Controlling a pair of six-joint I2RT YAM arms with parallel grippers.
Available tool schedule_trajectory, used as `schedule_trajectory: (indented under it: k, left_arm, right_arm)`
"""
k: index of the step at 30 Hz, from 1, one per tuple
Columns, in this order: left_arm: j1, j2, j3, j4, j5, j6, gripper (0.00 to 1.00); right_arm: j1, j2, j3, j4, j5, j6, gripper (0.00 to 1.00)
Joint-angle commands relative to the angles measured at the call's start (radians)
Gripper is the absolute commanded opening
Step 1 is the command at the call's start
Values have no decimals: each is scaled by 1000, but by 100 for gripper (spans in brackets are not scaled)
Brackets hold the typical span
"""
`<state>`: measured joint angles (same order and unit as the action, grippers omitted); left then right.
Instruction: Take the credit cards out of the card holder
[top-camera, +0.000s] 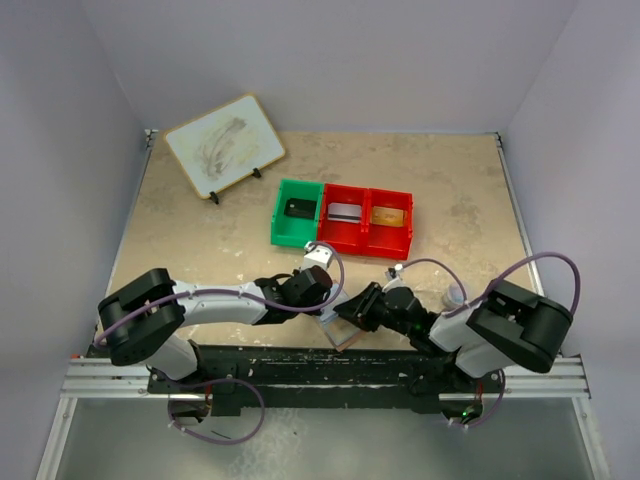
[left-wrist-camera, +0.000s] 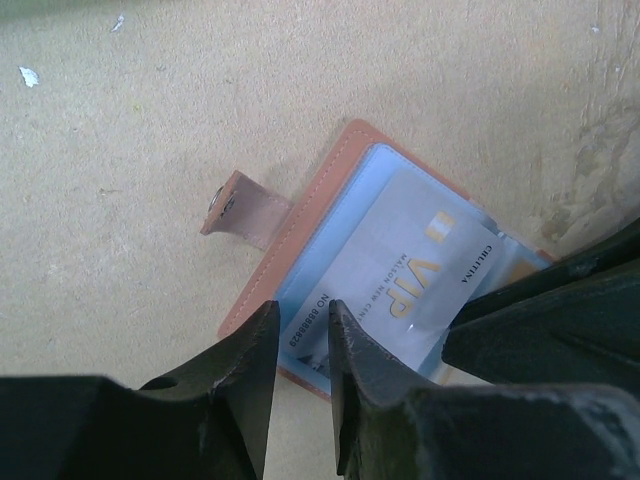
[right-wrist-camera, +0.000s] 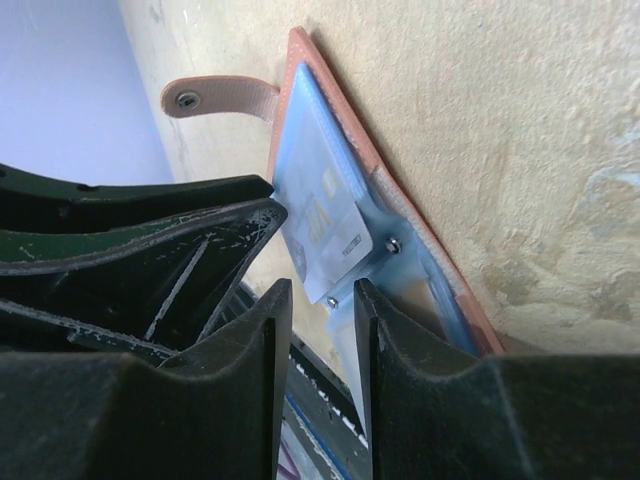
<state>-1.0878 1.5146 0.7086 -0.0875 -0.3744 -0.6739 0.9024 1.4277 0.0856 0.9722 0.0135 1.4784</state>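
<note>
Jaws narrow, card holder (left-wrist-camera: 310, 215) tan (blue int.)

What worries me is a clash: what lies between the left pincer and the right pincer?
The open card holder, with a white VIP card showing, lies between the left pincer and the right pincer. The left wrist view shows it.

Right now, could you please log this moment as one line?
card holder open on table | VIP card in sleeve | left gripper, right gripper at holder, grip unclear
</note>
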Motion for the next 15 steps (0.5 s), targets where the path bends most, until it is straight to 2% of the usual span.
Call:
schedule_trajectory:
  k: [1, 5, 10, 15]
  left_arm:
    - [0, 3, 8, 20, -13, -27, 23]
    - [0, 7, 16, 12, -8, -35, 22]
    - [0, 1, 21, -5, -15, -39, 21]
    - [0, -3, 27, -13, -19, -41, 21]
  right_arm:
    - [0, 74, -11, 107, 52, 39, 33]
    - [0, 155, -14, 207, 32, 45, 25]
    - [0, 284, -71, 436, 34, 91, 21]
    - [0, 532, -94, 789, -3, 95, 3]
